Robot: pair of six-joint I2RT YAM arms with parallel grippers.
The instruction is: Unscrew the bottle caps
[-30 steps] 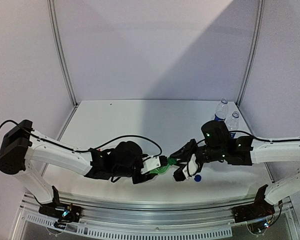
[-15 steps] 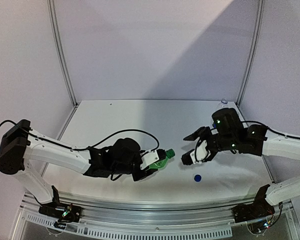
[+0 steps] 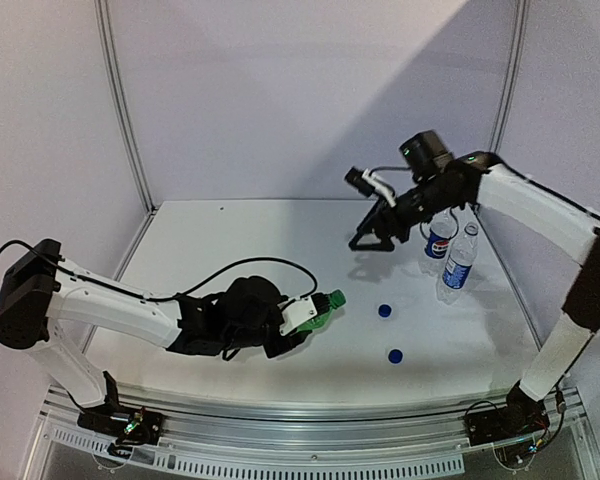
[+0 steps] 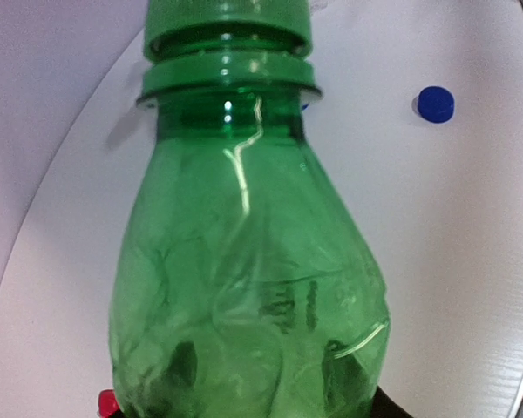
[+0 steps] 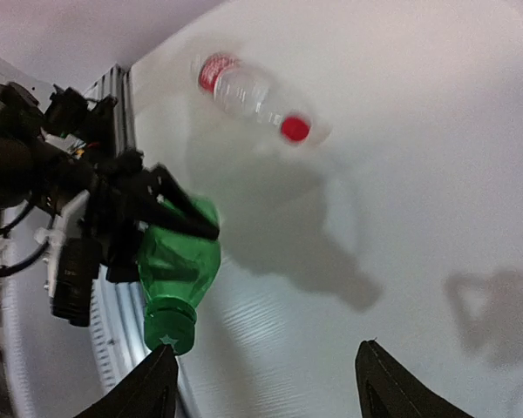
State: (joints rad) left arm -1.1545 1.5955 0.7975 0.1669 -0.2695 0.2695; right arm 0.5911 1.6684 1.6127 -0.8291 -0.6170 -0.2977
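- Grasp on your left side: your left gripper [image 3: 302, 318] was clenched around the body of the all-green plastic bottle [image 3: 320, 312]. It held the bottle low over the near middle of the white table [image 3: 230, 230], tipped over so that the neck pointed to your right and away from you.
- The round green plastic screw cap [image 3: 337, 298] sat on that bottle's neck. Your left wrist camera showed it at the top of the frame, just above the neck ring.
- Your right gripper [image 3: 364, 210] hung high above the far right part of the table, well apart from the green bottle. Its fingertips [image 5: 152, 387] were spread wide and grasped nothing, with bare table showing between them in your right wrist camera.
- One small round blue plastic cap [image 3: 384, 311] lay loose on the table to the right of the green bottle. A second blue plastic cap [image 3: 394, 354] lay nearer to you. Neither touched a bottle.
- The clear plastic bottle with the Pepsi label [image 3: 440, 237] and the clear plastic bottle with the blue label [image 3: 458, 264] stood upright just beside each other near the table's far right edge.
- The clear plastic bottle with the red label [image 5: 244, 90] lay on its side on the table, seen whole only by your right wrist camera, with the round red plastic cap [image 5: 295, 128] on its neck.
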